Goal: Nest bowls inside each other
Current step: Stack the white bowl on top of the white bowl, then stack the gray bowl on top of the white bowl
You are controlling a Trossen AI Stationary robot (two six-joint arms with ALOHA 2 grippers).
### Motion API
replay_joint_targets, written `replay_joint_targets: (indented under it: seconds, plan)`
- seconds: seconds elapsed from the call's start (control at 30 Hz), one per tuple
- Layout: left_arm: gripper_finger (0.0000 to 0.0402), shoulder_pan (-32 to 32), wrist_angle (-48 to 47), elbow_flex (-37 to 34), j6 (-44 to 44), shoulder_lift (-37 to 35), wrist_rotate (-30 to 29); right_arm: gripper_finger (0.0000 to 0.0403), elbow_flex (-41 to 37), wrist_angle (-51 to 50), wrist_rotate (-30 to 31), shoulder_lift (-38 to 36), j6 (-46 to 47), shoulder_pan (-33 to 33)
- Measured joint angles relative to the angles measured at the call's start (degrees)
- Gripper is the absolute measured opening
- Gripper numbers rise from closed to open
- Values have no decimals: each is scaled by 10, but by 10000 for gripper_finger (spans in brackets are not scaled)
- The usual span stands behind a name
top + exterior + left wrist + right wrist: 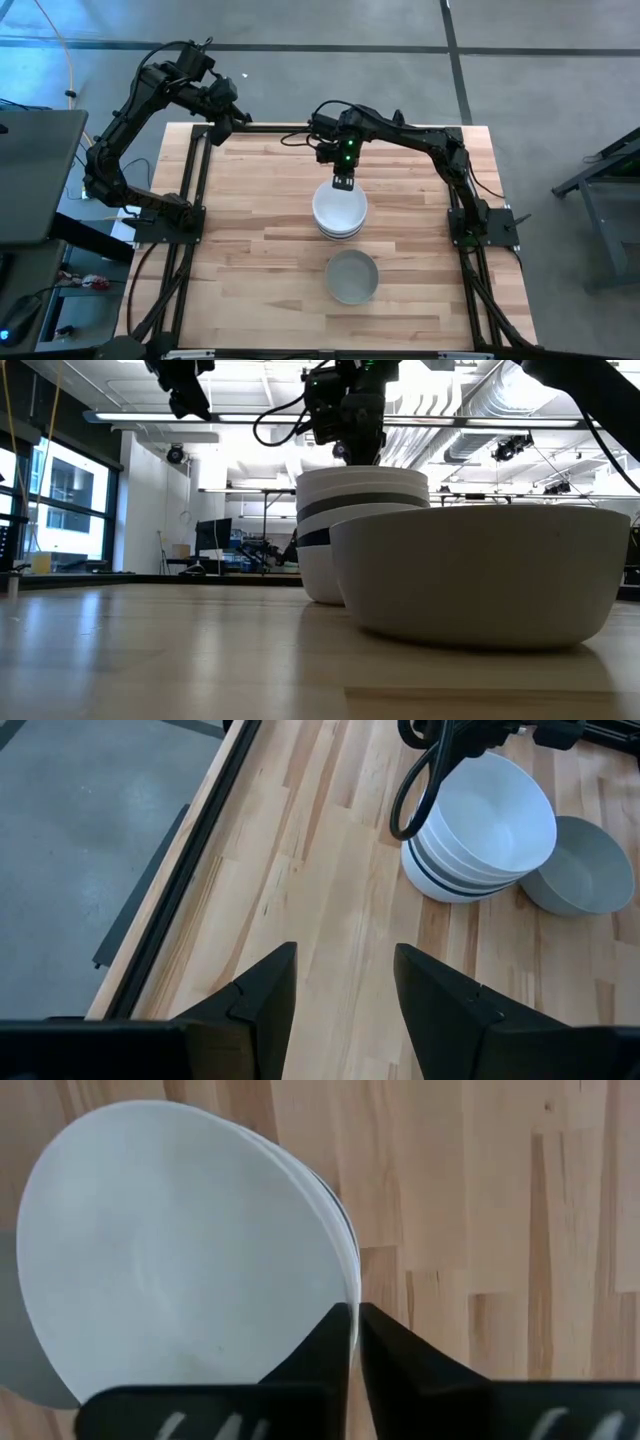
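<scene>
My right gripper (354,1342) pinches the far rim of the top white bowl (340,207) on the mid-table stack (470,870); I should lift straight, clearing the grey bowl (352,277) alongside, left gripper (345,982) open.

One stack of nested bowls (340,211), one separate grey bowl (352,277).

Table (260,200): pale wood planks, smooth with a soft sheen. Stacked white bowls (340,210): glossy, smooth. Grey bowl (352,277), lower centre: smooth, matt. Floor (540,90): dull grey concrete.
</scene>
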Motion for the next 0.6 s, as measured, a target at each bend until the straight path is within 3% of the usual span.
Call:
replay_joint_targets:
  seconds: [0.6]
  plan:
    - [159,0,0,0,-2,0,0,0,-1,-5,-12,-1,9,1]
